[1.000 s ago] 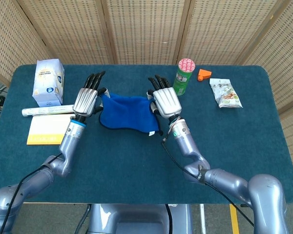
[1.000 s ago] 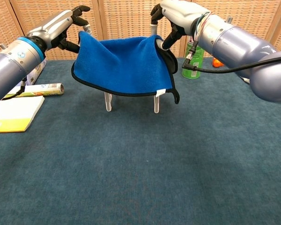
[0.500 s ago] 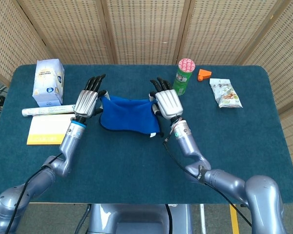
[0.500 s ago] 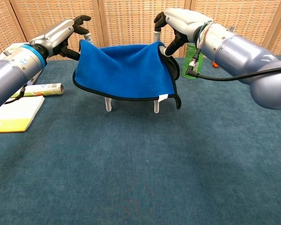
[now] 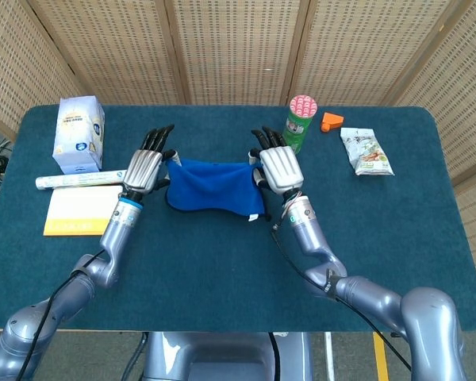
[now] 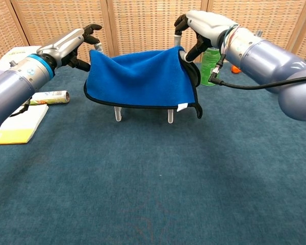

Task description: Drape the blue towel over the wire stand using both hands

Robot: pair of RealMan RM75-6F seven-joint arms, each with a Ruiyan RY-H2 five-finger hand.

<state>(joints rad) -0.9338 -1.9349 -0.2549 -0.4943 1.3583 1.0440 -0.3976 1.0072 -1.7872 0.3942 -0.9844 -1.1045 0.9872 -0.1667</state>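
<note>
The blue towel [image 6: 140,76] with dark edging hangs over the wire stand, whose two white feet [image 6: 118,113] show below its hem. In the head view the towel [image 5: 214,186] lies spread between both hands. My left hand [image 6: 80,43] pinches the towel's upper left corner, and my right hand [image 6: 200,29] pinches the upper right corner, with a fold of towel hanging behind it. From above, the left hand [image 5: 145,165] and the right hand [image 5: 279,167] flank the towel with fingers pointing away. Most of the stand is hidden under the cloth.
A green can with a pink lid [image 5: 299,123] stands just behind the right hand. An orange piece [image 5: 331,121] and a snack packet [image 5: 366,151] lie to the far right. At the left are a tissue box [image 5: 81,133], a rolled tube [image 5: 75,181] and a yellow notepad [image 5: 78,210].
Both hands have lowered slightly with the towel. The towel's top edge has straightened and its hem now hangs lower over the stand's feet.
</note>
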